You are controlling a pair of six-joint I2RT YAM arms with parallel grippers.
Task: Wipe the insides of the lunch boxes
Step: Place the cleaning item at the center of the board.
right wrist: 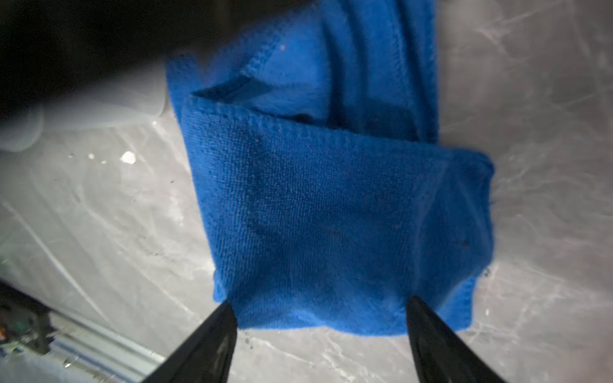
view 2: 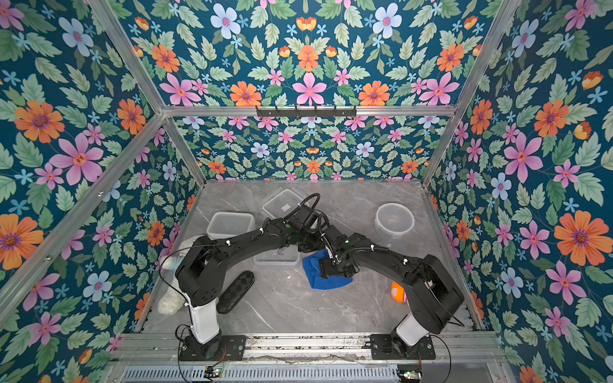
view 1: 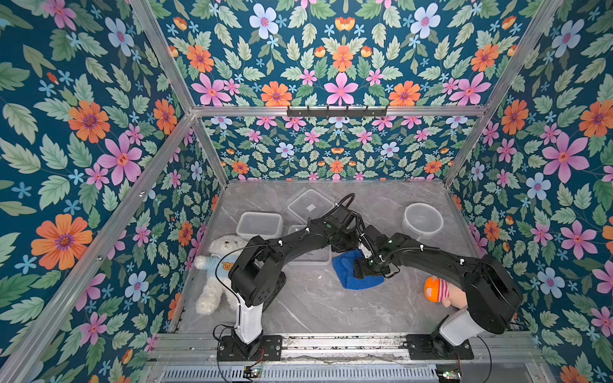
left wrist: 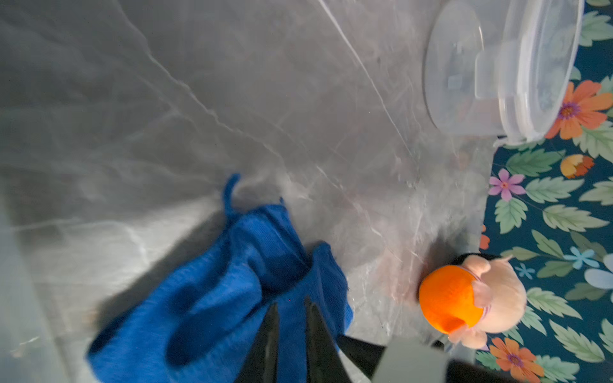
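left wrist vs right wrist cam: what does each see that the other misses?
Left wrist only: the round lunch box, an orange-capped plush toy, the floral wall, and the left gripper nearly shut above the blue cloth. Right wrist only: the right gripper, jaws wide open at the cloth's edge, and white crumbs on the table. Both: the blue cloth and the grey marble table.

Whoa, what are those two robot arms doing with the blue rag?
Both arms are at the blue cloth. The left gripper is closing above it, and the right gripper is open right above it. The cloth is next to the square lunch box, not inside any box yet. The rectangular lunch box and the round lunch box sit farther back, not yet being wiped.
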